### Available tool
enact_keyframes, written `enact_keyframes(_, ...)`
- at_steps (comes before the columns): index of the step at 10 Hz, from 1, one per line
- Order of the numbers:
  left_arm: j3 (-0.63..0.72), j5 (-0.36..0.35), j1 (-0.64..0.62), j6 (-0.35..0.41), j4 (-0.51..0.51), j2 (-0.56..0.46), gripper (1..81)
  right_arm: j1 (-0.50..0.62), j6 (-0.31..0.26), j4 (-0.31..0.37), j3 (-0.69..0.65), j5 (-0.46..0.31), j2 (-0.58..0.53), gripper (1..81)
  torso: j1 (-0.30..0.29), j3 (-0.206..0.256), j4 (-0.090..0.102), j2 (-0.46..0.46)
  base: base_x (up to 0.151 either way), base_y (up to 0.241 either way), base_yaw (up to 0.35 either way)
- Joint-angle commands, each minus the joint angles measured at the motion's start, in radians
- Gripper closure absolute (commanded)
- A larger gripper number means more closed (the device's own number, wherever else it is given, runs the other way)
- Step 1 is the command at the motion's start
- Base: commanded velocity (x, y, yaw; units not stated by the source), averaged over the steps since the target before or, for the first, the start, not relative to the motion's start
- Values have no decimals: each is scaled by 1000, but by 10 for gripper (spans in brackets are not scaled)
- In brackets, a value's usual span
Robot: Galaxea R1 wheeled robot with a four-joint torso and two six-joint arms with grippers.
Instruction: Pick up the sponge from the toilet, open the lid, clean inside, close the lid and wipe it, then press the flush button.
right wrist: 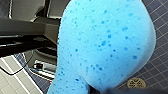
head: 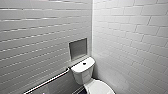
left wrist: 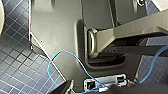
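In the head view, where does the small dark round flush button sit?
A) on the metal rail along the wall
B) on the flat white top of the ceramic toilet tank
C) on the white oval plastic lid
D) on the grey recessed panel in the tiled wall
B: the small dark round flush button lies in the middle of the flat white tank top of the white glossy ceramic toilet.

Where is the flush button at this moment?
Low and central in the head view, the flush button sits in the middle of the white tank top, below the grey wall niche.
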Motion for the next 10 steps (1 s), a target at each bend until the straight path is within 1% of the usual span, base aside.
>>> enact_keyframes(1, 46, 83, -30, 2, -13, -27, 10, -35, -12, -66, 434, 120, -220, 811, 0, 0, 0, 0, 0, 0, 0)
enact_keyframes(2, 92, 83, -31, 2, -13, -46, 10, -36, -12, -67, 544, 141, -283, 811, 0, 0, 0, 0, 0, 0, 0)
enact_keyframes(3, 148, 81, -30, 2, -14, -75, 10, -38, -12, -69, 616, 158, -322, 811, 0, 0, 0, 0, 0, 0, 0)
enact_keyframes(4, 184, 80, -30, 0, -16, -98, 10, -38, -11, -64, 644, 160, -336, 811, 0, 0, 0, 0, 0, 0, 0)
enact_keyframes(6, 195, 74, -30, 0, -14, -107, 10, -40, -5, -57, 618, 159, -325, 811, 0, 0, 0, 0, 0, 0, 0)
enact_keyframes(7, 195, 74, -30, 0, -14, -106, 10, -41, -5, -64, 606, 160, -317, 811, 0, 0, 0, 0, 0, 0, 0)
enact_keyframes(10, 195, 75, -30, 2, -14, -104, 10, -47, -12, -69, 604, 160, -308, 811, 0, 0, 0, 0, 0, 0, 0)
